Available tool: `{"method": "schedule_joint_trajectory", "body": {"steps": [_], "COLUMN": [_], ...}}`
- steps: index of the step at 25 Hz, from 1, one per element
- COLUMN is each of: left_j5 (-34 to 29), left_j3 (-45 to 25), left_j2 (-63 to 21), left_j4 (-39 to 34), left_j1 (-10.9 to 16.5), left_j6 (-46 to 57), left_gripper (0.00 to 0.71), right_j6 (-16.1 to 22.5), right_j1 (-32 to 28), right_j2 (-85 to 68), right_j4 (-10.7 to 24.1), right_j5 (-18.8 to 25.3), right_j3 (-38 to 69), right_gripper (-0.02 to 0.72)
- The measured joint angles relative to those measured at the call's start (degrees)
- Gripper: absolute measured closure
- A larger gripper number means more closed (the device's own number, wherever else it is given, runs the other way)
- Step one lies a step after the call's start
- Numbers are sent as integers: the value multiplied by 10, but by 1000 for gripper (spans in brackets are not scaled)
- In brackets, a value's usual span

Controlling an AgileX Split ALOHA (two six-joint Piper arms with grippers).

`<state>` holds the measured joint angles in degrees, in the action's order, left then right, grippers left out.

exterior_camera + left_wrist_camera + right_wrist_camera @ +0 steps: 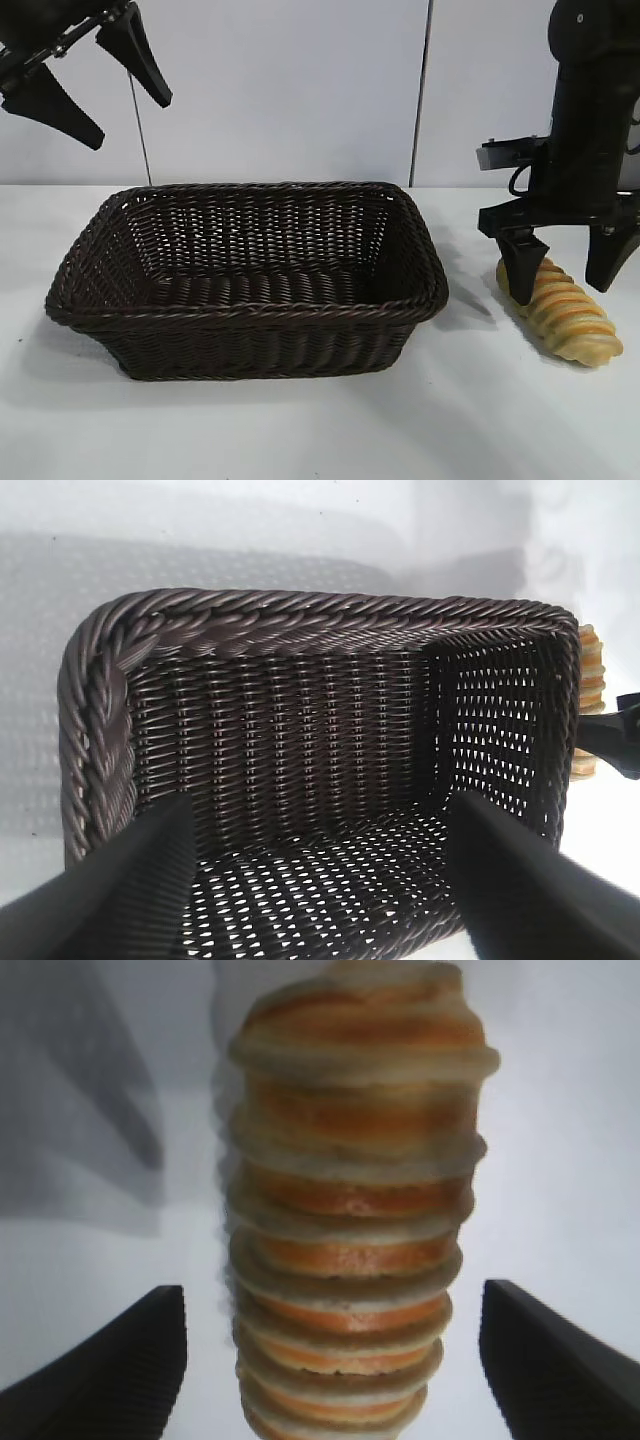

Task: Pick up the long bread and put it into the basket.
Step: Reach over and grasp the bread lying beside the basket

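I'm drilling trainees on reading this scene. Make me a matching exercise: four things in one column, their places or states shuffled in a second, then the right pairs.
1. long bread
2. basket
3. left gripper
4. right gripper

a. open, raised above the basket's left end
b. on the table, nothing inside
c. lying on the table right of the basket
d. open, pointing down, fingers on either side of the bread

Pairs: 1-c, 2-b, 3-a, 4-d
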<state>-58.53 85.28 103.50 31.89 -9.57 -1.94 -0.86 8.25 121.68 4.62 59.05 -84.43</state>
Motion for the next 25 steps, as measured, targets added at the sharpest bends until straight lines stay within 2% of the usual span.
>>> {"method": "schedule_joint_trajectory", "body": {"steps": [7, 12, 17, 20, 25], "left_j5": [0, -1, -1, -1, -2], "left_j3": [0, 0, 0, 0, 0], "left_j2": [0, 0, 0, 0, 0], "left_j4": [0, 0, 0, 0, 0], "left_j1": [0, 0, 0, 0, 0], "left_j6": [0, 0, 0, 0, 0], "left_gripper": [196, 196, 196, 196, 196], "right_j6": [9, 9, 9, 9, 9], "right_j1": [0, 0, 0, 0, 0], "right_j2": [6, 14, 14, 14, 7], "right_j4": [1, 7, 7, 7, 4], "right_j5": [-6, -5, -2, 2, 21], "right_j3": [0, 0, 0, 0, -1], "right_gripper": [134, 228, 388, 421, 430]}}
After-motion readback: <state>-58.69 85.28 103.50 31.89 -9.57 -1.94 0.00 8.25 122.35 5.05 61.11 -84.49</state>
